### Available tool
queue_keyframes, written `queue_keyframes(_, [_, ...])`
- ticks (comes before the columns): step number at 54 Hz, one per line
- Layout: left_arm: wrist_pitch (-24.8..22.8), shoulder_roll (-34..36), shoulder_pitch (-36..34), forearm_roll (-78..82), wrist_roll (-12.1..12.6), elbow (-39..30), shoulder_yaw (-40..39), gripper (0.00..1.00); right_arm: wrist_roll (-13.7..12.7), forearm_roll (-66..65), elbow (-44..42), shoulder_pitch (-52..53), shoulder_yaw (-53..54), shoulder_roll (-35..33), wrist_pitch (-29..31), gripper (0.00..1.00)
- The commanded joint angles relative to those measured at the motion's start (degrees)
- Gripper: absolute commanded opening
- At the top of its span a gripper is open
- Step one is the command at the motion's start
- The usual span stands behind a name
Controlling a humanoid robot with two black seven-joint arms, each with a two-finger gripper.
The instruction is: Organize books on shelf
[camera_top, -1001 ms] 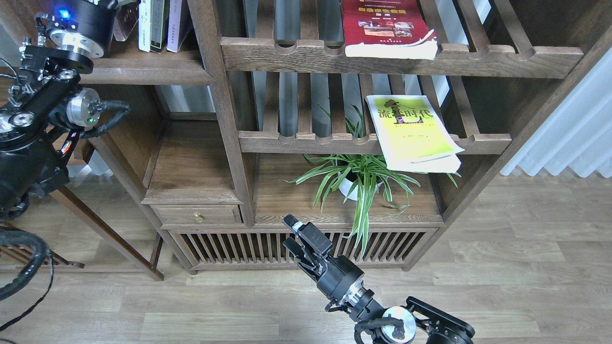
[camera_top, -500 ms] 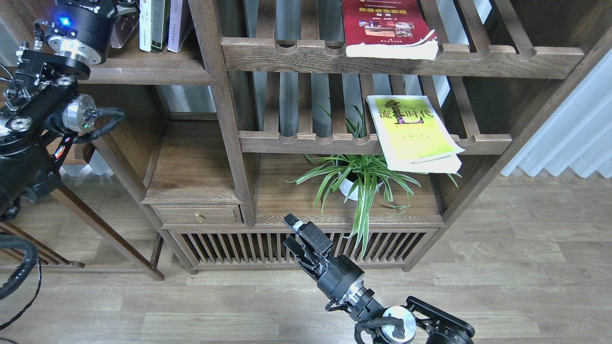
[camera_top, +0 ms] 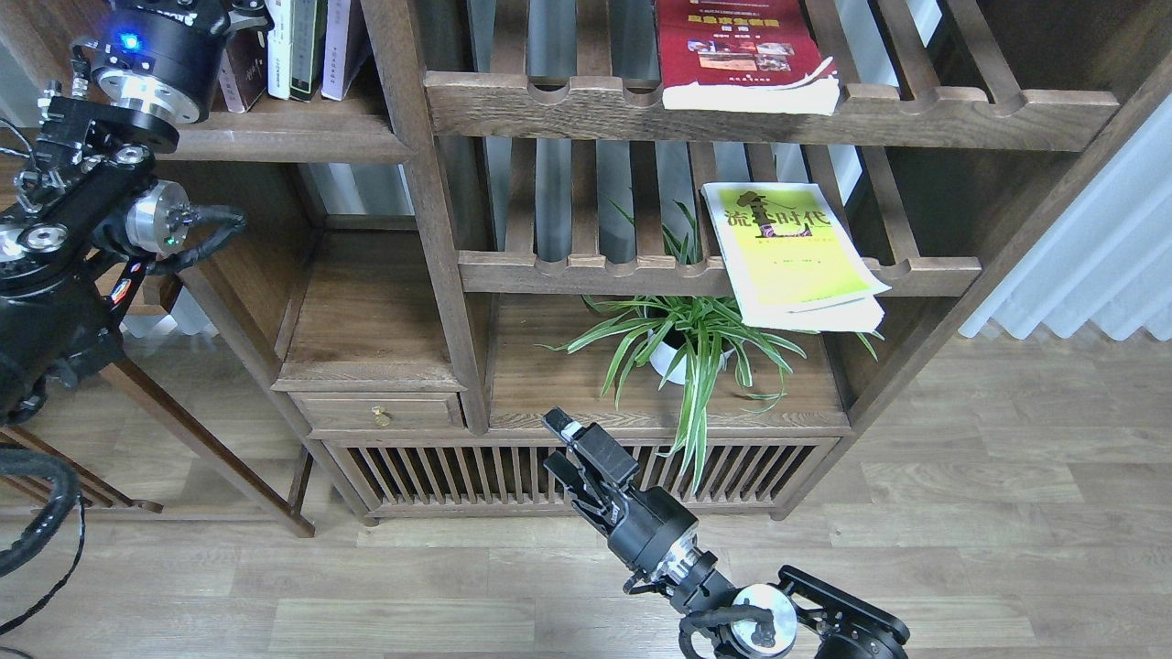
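A dark maroon book [camera_top: 236, 81] stands upright on the solid dark-brown shelf [camera_top: 275, 137] at the top left, against a row of standing books [camera_top: 307, 46]. My left gripper [camera_top: 240, 9] is at its top, cut off by the frame's edge, so its fingers cannot be made out. The red book with small photos [camera_top: 746, 55] lies flat on the upper slatted rack. The yellow-green book [camera_top: 787, 252] lies flat on the middle slatted rack and overhangs its front rail. My right gripper [camera_top: 552, 444] is open and empty, low in front of the cabinet base.
A spider plant in a white pot [camera_top: 682, 343] stands on the board under the yellow-green book. A small drawer [camera_top: 380, 412] sits at the lower left of the bookcase. A white curtain [camera_top: 1099, 256] hangs at the right. Slanted wooden legs [camera_top: 201, 448] stand at the left.
The maroon book has gone from tilted to upright against the standing books, and my left wrist shifted slightly with it. The right arm has barely moved.
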Motion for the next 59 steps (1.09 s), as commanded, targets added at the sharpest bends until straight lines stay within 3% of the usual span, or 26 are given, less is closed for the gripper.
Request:
queue_keyframes(1, [0.2,-0.1,-1.0,-0.3,0.0,-0.4,-1.5,0.31,0.0,0.0,-0.2,-0.1,0.1,0.0,0.0,0.98])
queue_keyframes(32, [-0.1,-3.5,-6.3,-0.9,0.0,-1.1,-6.0,0.31,0.0,0.0,-1.2,0.3,0.3,0.0,0.0,0.98])
queue_keyframes(59, [-0.1,-5.0,-6.1,-4.4,0.0,-1.7,-9.0,0.33,0.5,0.3,-0.3,0.5,2.2,0.0,0.0,0.98])
